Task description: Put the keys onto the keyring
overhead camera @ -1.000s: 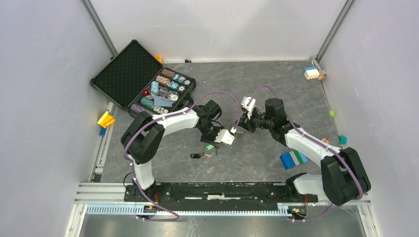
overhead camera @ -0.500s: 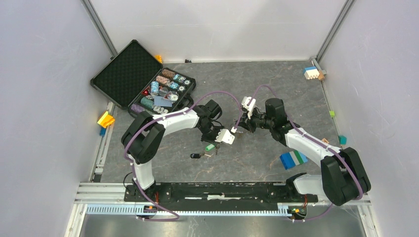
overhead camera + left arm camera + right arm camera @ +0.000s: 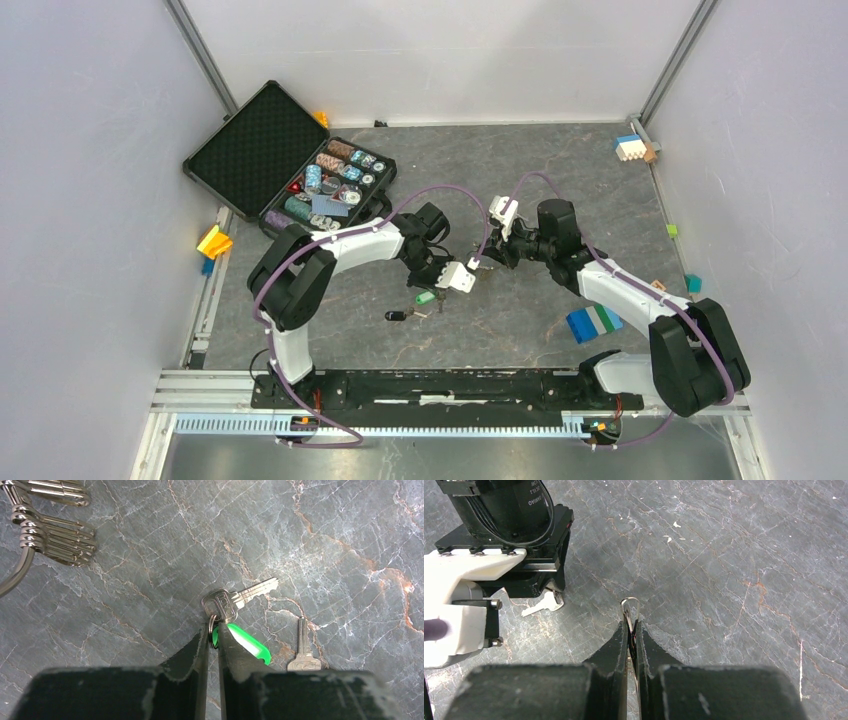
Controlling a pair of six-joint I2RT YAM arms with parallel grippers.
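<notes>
Seemingly keyring, well inside table edges.

Table: dark grey marbled slab with rust-coloured veins.
Green key tag lies near the middle.
One plain silver key lies against it. A second silver key lies just beside it, apart.
Black-headed key lies just near-left of it.
Open black case of poker chips sits well to its far left.
Blue-green-white block sits well to its right.
</notes>
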